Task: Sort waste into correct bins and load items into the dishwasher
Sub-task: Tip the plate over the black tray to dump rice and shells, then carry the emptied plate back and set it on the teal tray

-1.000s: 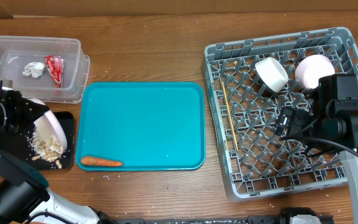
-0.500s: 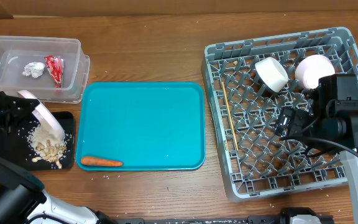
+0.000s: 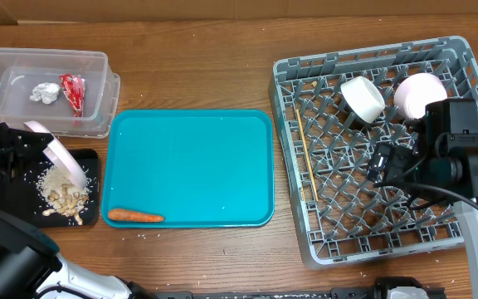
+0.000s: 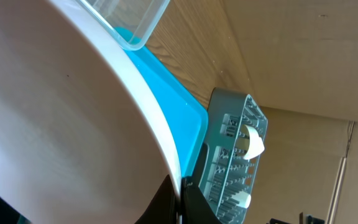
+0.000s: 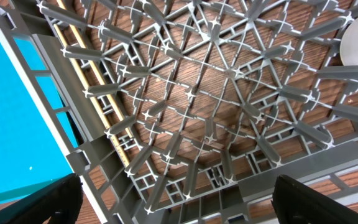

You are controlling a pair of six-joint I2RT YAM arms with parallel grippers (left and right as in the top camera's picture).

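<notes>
Arms reach in from both ends of the wooden bench. The left arm lies low along the left edge, its left tool clamped tight on the rim of a round white plate. The plate is tipped steeply on edge over a shallow black plastic tray. In the wrist view its smooth glossy face fills the left part of the frame. Beige nut and rice scraps lie in a crumbly heap on that tray, just under the plate's lower rim.

Behind it stands a clear rectangular plastic tub holding a small red wrapper and a crumpled silvery-white paper ball. An orange carrot stick lies on the front edge of the flat teal tray.

The right arm is bent over the large square grey plastic dish rack. Its right tool points down at the peg lattice, jaws spread wide and holding nothing. A small white cup lies tipped among the pegs beside a pale pink bowl, and thin wooden chopsticks lie along the rack's left side.
</notes>
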